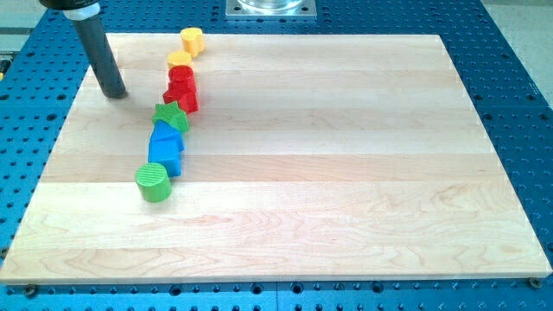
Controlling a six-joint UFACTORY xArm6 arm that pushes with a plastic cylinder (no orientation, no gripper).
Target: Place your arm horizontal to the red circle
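A: Surface condition?
B: Pale wooden board (346, 173) on a blue perforated bench (510, 78).
A: Red circle location?
B: Red circle (181, 76) sits upper left, in a touching chain: yellow blocks (191, 40) above; red block (183, 97), green star (171, 116), blue blocks (166, 149), green cylinder (154, 182) below.
A: Tool status?
B: My tip (114, 92) is a plain rod without jaws, moving, left of the red circle, clear of it.

Pale wooden board (328, 173) fills most of the view, made of glued planks with grain running left to right. It lies on a blue metal table (510, 78) with a regular grid of small holes, visible on all sides. Silver metal plate (271, 8) at far edge, centre. Light even and bright, soft shadows.
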